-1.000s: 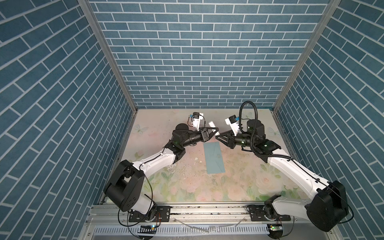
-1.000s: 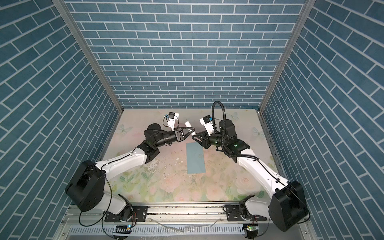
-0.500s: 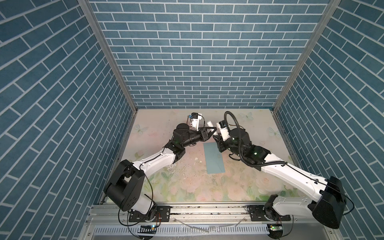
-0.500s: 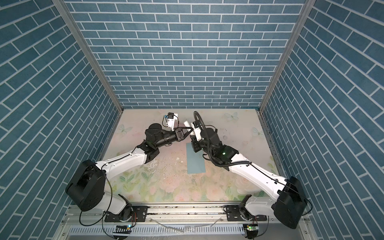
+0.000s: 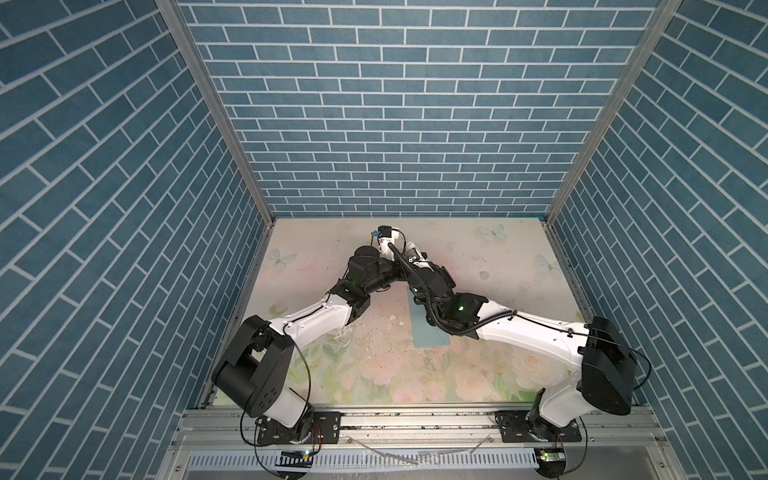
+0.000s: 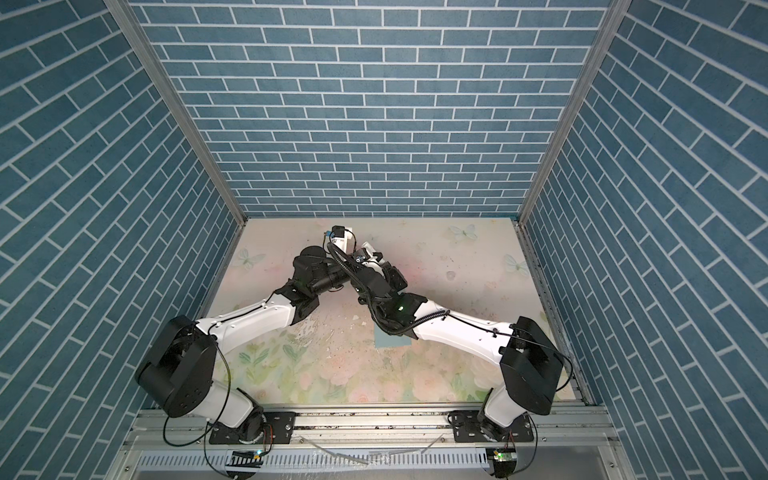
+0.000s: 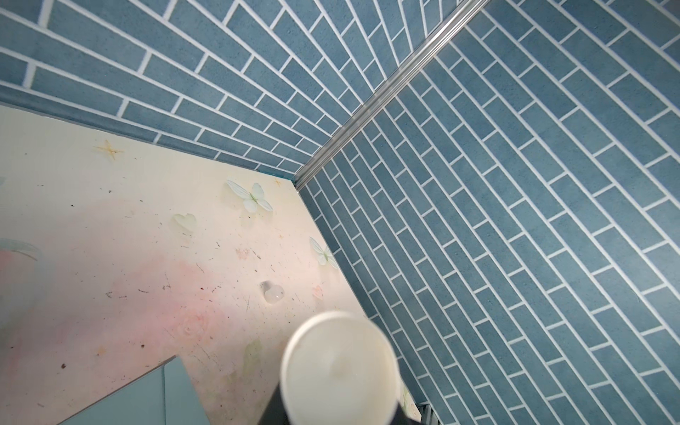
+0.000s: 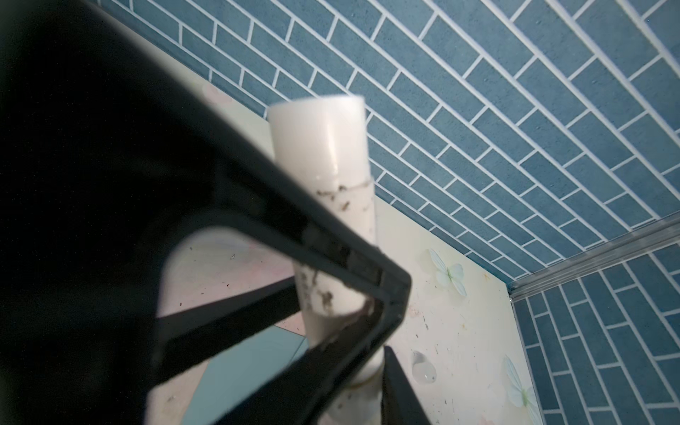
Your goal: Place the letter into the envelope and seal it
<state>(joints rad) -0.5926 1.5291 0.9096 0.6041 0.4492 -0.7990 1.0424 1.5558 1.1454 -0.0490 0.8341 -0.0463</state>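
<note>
1. The envelope [image 5: 430, 332] lies flat on the table [image 5: 498, 249], its far end under both arms; the letter is out of sight, probably inside;
2. The right gripper [image 8: 390, 342] is clamped on a white tube [image 8: 320, 147]; so is the left gripper;
3. If this is glue for sealing, work straight along the tube's axis; avoid sideways twisting.

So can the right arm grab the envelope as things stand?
Probably not yet: the right gripper is closed on a white tube, so its jaws are taken. The envelope itself lies flat just below that arm.
</note>
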